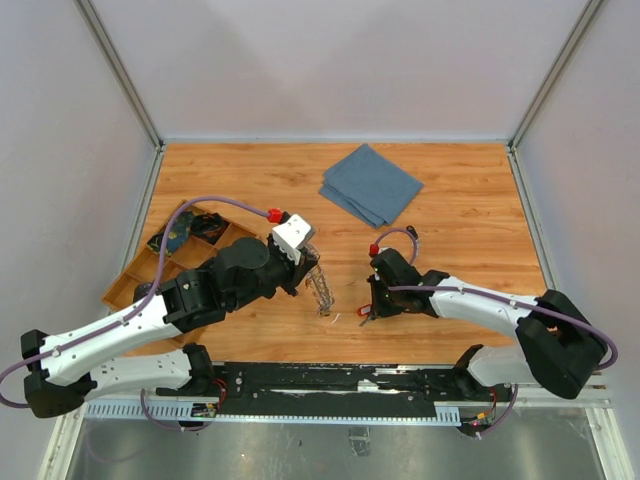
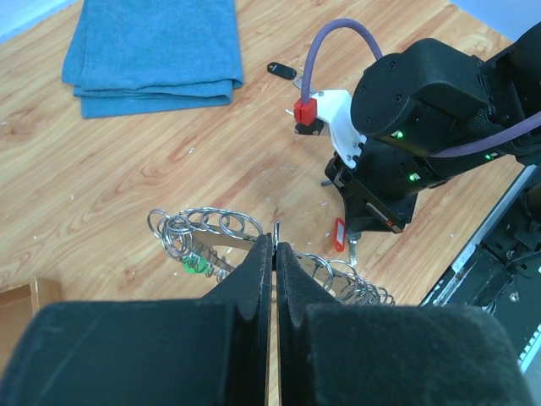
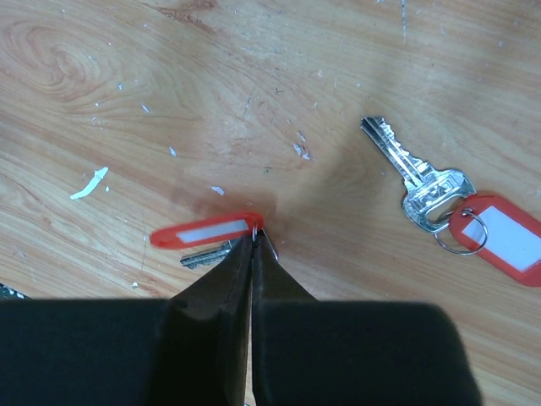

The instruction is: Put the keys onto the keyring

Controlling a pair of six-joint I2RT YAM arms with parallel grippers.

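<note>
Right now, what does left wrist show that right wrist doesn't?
Left wrist only: the keyring clamped in the left tool, a green tag among its rings, the blue cloth, a black-tagged key and the right arm.
Right wrist only: a loose silver key with its own red tag.
Both: the wooden table, and the red-tagged key pinched at the shut tips of the right tool.

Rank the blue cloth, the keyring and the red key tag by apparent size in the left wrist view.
1. blue cloth
2. keyring, though nearer the camera and partly hidden
3. red key tag, clearly smallest
</note>
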